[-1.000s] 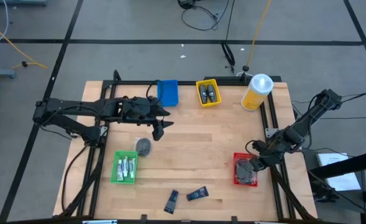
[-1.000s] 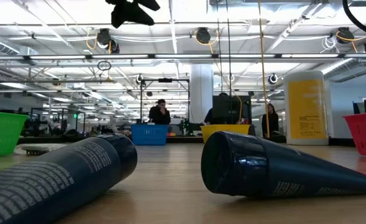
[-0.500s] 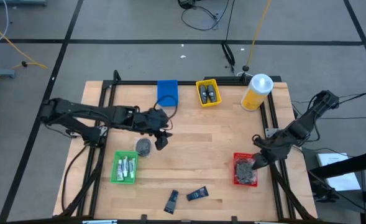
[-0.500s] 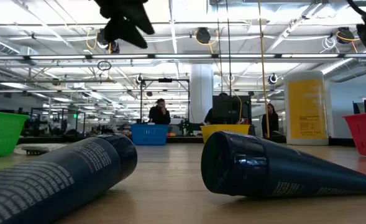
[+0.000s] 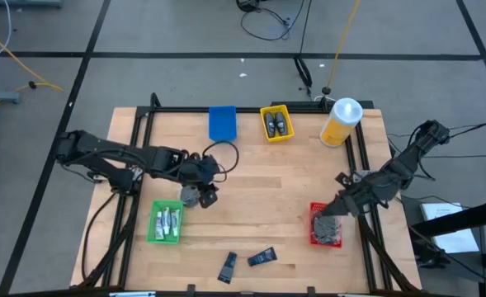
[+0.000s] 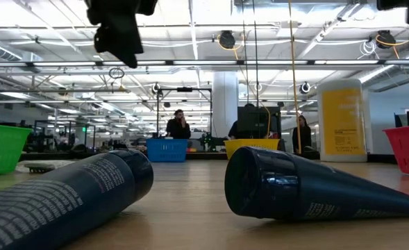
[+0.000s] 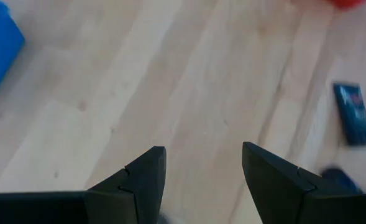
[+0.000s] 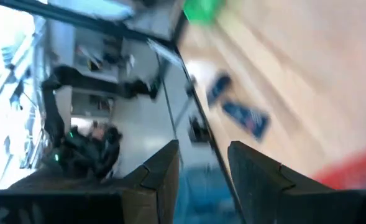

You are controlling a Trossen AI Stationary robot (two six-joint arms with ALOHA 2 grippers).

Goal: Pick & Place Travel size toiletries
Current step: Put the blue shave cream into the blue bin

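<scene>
The two dark tubes (image 6: 65, 194) nearest the low camera carry fine pale print along their sides, too small for me to read; the yellow bottle (image 5: 341, 121) has a label panel I cannot read either. My left gripper (image 5: 206, 196) has swung back from near the blue tray (image 5: 222, 123) and now hangs just beside the grey disc (image 5: 191, 196) above the green tray (image 5: 165, 223), which holds small white tubes. Its fingers (image 7: 139, 180) stand apart with only bare wood between them. My right gripper (image 5: 328, 216) has lifted a little over the red tray (image 5: 325, 228) of grey discs, fingers (image 8: 164, 171) parted, holding nothing. Two dark tubes (image 5: 261, 257) lie at the front edge.
</scene>
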